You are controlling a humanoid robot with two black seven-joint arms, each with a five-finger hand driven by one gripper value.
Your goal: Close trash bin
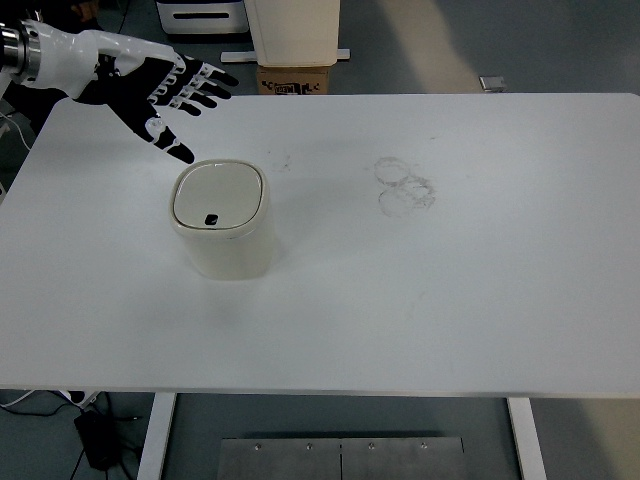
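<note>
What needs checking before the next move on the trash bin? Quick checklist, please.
1. Lid flat on the trash bin: ok, it sits flush with no visible gap.
2. Left hand clear of bin: ok, it is raised beyond it, fingers spread, holding nothing.
3. Bin upright on the table: ok.
4. Lid latched: cannot tell.
5. Right hand clear: cannot tell, it is not in view.

Cream trash bin [221, 220], lid closed, on a white counter [450, 280]; left hand [160, 90] open above its far-left corner.
</note>
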